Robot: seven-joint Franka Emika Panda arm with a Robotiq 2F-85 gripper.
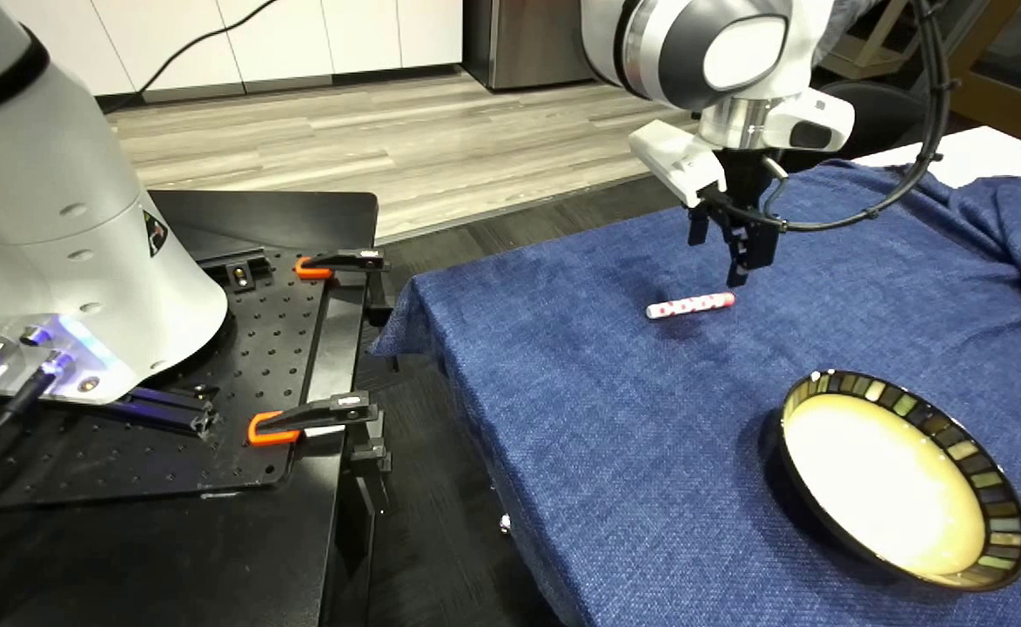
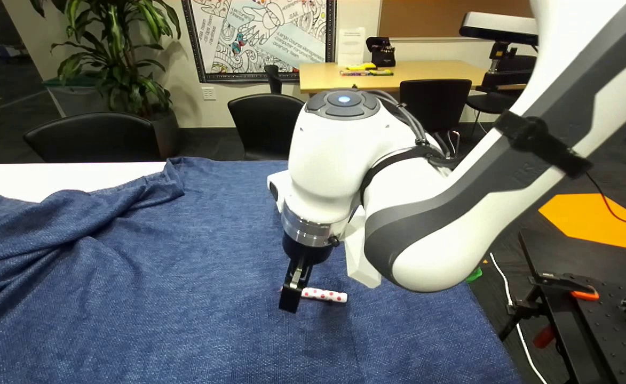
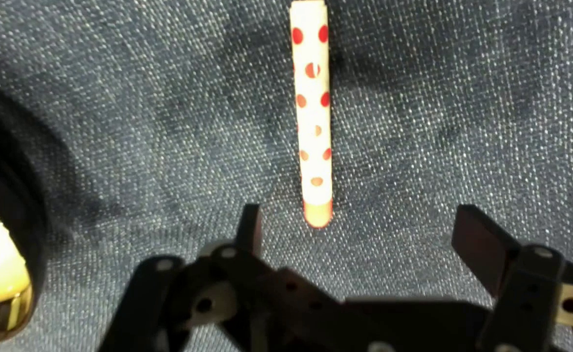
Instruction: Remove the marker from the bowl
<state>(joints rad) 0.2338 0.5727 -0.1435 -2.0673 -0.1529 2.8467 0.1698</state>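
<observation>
The marker (image 1: pixel 690 306), white with red dots and a reddish end, lies on the blue cloth outside the bowl. It also shows in an exterior view (image 2: pixel 325 295), partly behind a finger, and in the wrist view (image 3: pixel 314 117). The bowl (image 1: pixel 989 477), cream inside with a dark dashed rim, stands on the cloth apart from the marker. Its edge shows at the left of the wrist view (image 3: pixel 3 313). My gripper (image 1: pixel 717 254) is open and empty above the cloth, near the marker's reddish end. In the wrist view that end reaches between the fingertips (image 3: pixel 359 210), closer to the left finger.
A blue cloth (image 1: pixel 562 392) covers the table, with bunched folds (image 2: pixel 78 250) on one side. A black robot mount table with orange-tipped clamps (image 1: pixel 319 418) stands beside it across a gap. Chairs (image 2: pixel 267 120) and a plant (image 2: pixel 115 58) stand behind.
</observation>
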